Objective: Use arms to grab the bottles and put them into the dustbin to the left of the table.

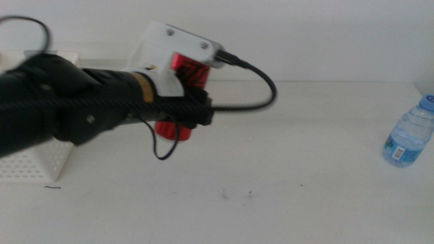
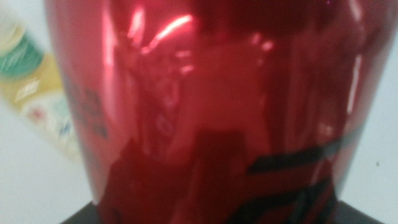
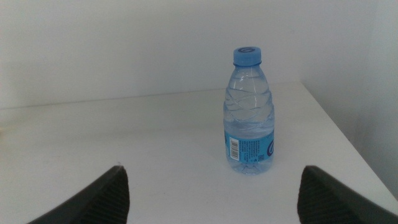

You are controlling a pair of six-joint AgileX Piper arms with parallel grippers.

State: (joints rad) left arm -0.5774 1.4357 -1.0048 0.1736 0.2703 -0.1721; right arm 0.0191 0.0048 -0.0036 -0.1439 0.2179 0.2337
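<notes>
1. Filling the left wrist view, the red can (image 2: 224,112) sits right between the left gripper's (image 1: 186,112) jaws, which pinch it, tilted, above the table (image 1: 285,183).
2. Smoothest play from here, I'd say: keep the squeeze firm and swing left over the dustbin (image 1: 41,163) before letting go.
3. Behind the can, the yellow bottle (image 2: 37,93) waits.
4. Far right, the water bottle (image 3: 249,118) stands upright before the right gripper (image 3: 211,193), jaws spread wide.

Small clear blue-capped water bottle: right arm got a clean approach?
Probably yes. The small clear blue-capped water bottle stands upright and alone on the white tabletop, ahead of the right gripper, whose jaws are wide open. Nothing sits between them.
</notes>
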